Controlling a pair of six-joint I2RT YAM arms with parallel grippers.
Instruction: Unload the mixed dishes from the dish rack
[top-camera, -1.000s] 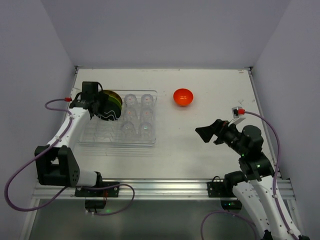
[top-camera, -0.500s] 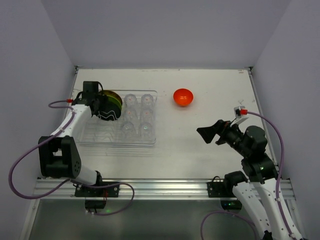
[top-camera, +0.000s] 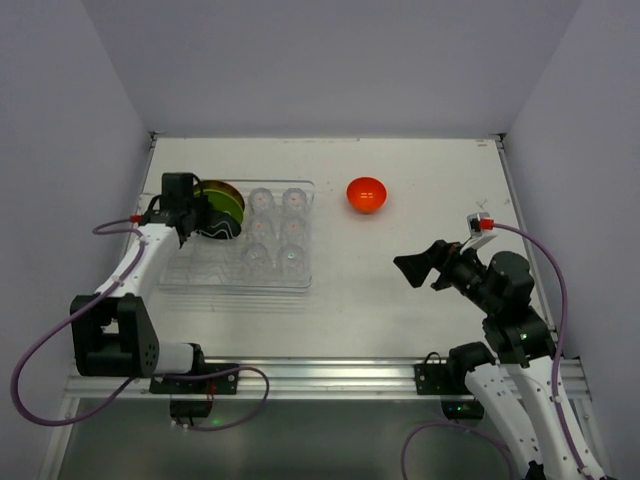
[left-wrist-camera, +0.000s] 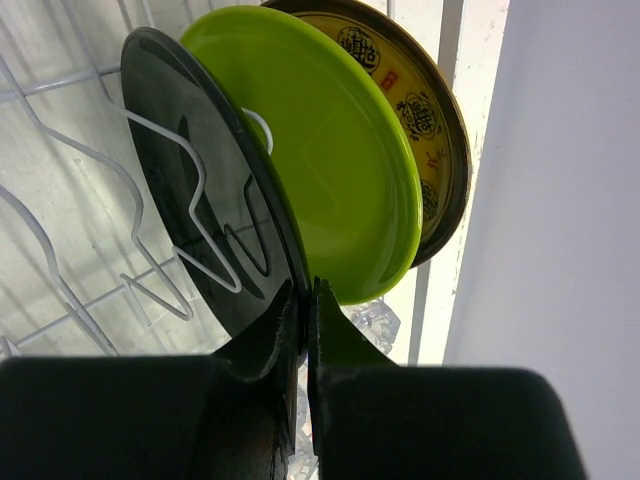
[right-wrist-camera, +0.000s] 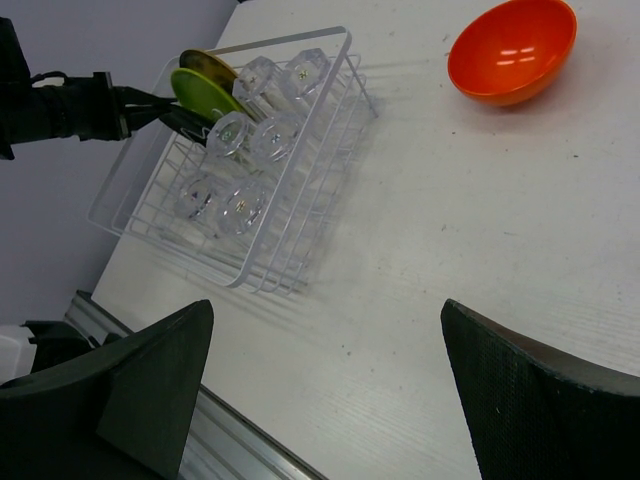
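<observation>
Left wrist view: left jaws pressed together on the lower rim of the black plate (left-wrist-camera: 190, 190), which stands on edge in the wire slots. Lime-green plate (left-wrist-camera: 340, 160) just behind it, yellow patterned plate (left-wrist-camera: 425, 110) behind that. All three sit at the far-left corner of the dish rack (top-camera: 215, 272); six clear glasses (top-camera: 293, 229) fill its right part. Orange bowl (top-camera: 367, 194) on desk (top-camera: 420, 300), right of rack, apart from it. Right jaws wide apart, nothing between them, above desk's right side.
</observation>
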